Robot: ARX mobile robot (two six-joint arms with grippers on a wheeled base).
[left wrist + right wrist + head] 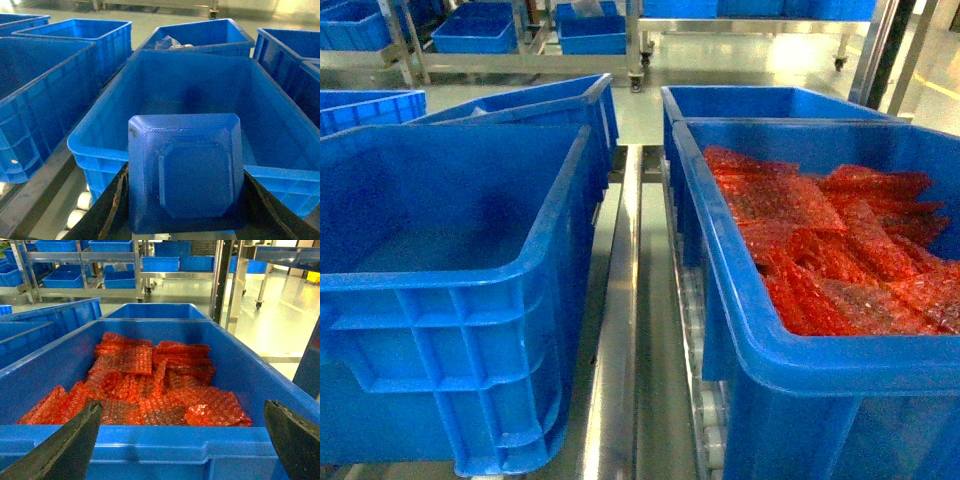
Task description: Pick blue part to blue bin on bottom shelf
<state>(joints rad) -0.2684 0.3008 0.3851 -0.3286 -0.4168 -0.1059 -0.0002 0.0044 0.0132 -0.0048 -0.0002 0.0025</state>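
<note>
Left tool (185, 220) grips the blue part (186, 175) above the empty blue bin (100, 130); advance past the rim before release; right tool (182, 440) spread wide, idle.

The bins (470, 300) are glossy moulded plastic; the blue part (185, 175) is matt plastic with fine layered lines; the red bags (145, 390) are shiny bubble film; the rails (620, 330) are brushed steel.

Light: bright overhead, you get even exposure | Glare: washed-out floor (280, 305) upper right, sheen on steel rail (617, 330) | Shadow: soft inside blue bin (200, 95) | Focus: near fingers (70, 450) blurred, overall soft
</note>
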